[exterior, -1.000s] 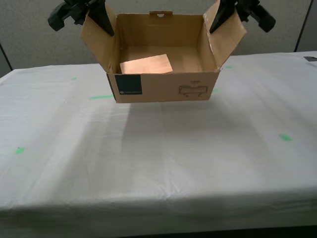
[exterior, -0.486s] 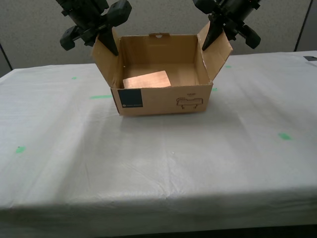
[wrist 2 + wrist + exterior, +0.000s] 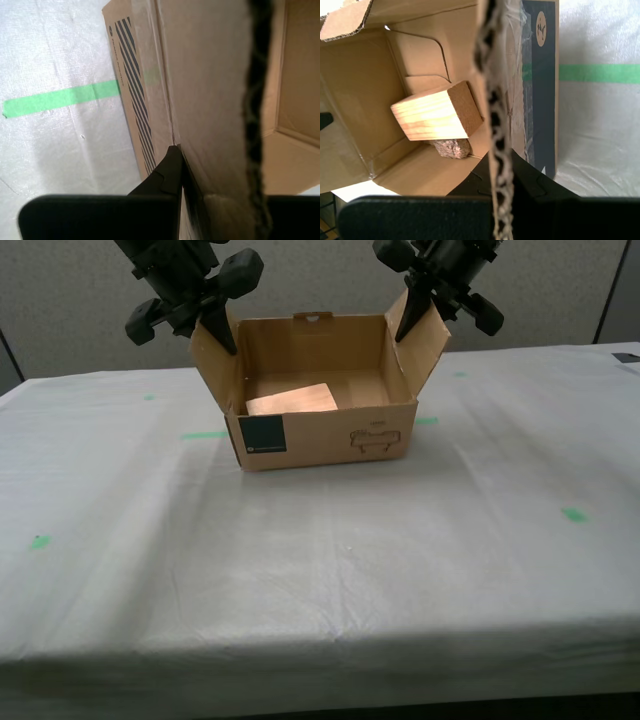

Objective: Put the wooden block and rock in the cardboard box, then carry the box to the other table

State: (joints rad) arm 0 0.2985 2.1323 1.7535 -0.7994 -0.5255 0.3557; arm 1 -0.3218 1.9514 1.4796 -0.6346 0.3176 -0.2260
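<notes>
Cardboard box [image 3: 325, 435] is down on the other table [image 3: 330, 570] now, where earlier it hung clear above the cloth, so the carry looks finished. My first gripper [image 3: 213, 328] and my second gripper [image 3: 415, 315] each pinch a side flap. Inside, below my first gripper: one wooden block [image 3: 437, 111], one rock [image 3: 451, 147] tucked beneath it.

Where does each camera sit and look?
Exterior view: across from me, facing the other table and cardboard box; shows my first gripper and my second gripper.
First wrist view: on my first gripper, looking past a flap at the wooden block and rock.
Second wrist view: on my second gripper, looking along the opposite flap.
All three share the cardboard box.
</notes>
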